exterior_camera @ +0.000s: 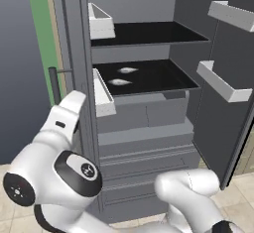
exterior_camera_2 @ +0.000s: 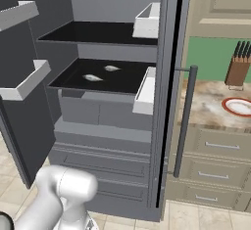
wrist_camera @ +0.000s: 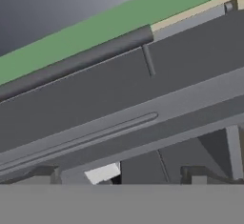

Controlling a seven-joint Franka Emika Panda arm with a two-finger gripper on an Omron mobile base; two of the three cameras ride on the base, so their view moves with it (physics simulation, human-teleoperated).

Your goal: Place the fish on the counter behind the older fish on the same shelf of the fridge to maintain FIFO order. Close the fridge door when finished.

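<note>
Over on the left, the white arm with dark joints [exterior_camera: 54,147] is folded up tight against the tall matte grey fridge [exterior_camera: 144,143], elbow low and forearm rising toward the long dark vertical bar handle [exterior_camera: 53,84] on the near door's edge. The hand camera looks along that door edge, the bar handle running across its upper half, so the wrist is rolled well over. The end effector stands wide and carries nothing.

Moving right, the wide glossy black shelf [exterior_camera: 163,81] carries two small slender silvery-grey fish [exterior_camera: 119,82], one near the front, the other [exterior_camera: 127,70] just behind it and well apart from the walls. So the placing looks done, and closing the doors is my read of the step in hand.

To do that well, push flat and steady on the door's outer face near the handle, keeping the elbow clear of the white door bin [exterior_camera: 103,97] as it swings.

Further right, the beige-and-brown speckled granite table [exterior_camera_2: 208,109] holds a red-rimmed plate [exterior_camera_2: 239,106] and a wooden knife block [exterior_camera_2: 238,68].
</note>
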